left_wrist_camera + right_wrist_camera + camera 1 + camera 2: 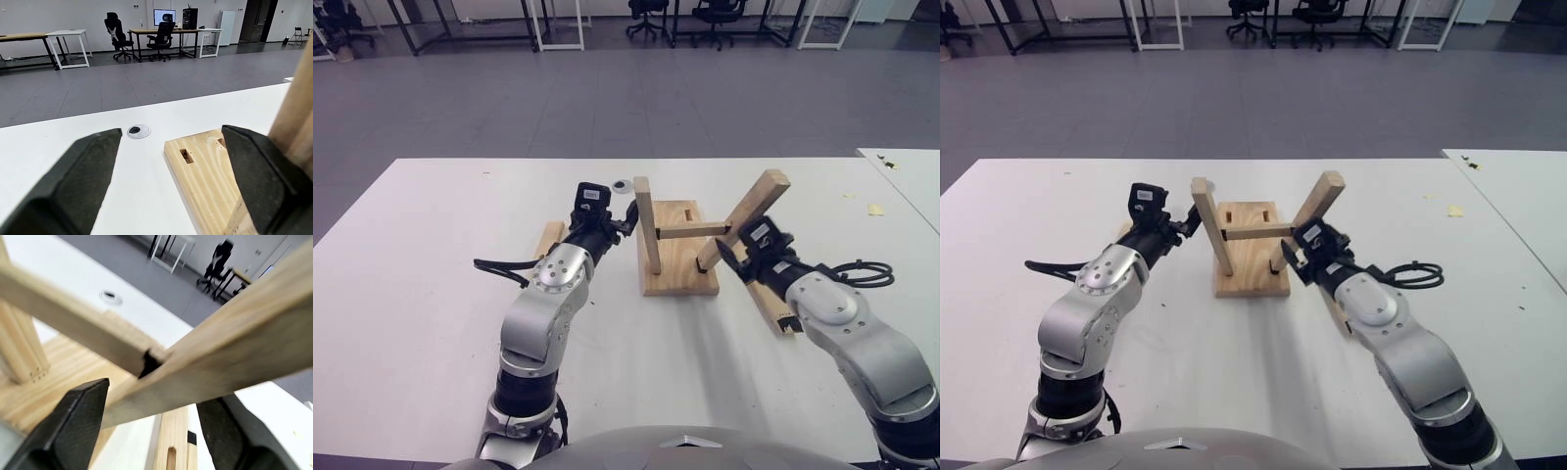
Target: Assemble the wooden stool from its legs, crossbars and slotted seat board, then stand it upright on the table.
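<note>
Slanting up toward the frame's upper right, the pale square wooden leg sits clamped low down in the right hand.

Grey floor lies beyond the white table; black office chairs and desks line the far wall.

Inventory, from my seat:
- My bench: white top.
- Round grey cable port: on the bench, 12 o'clock.
- Yellow scraps: 2 o'clock.
- Second white table: 2 o'clock, set apart.
- Grey floor: beyond.
- Black office chairs: 12 to 1 o'clock.
</note>
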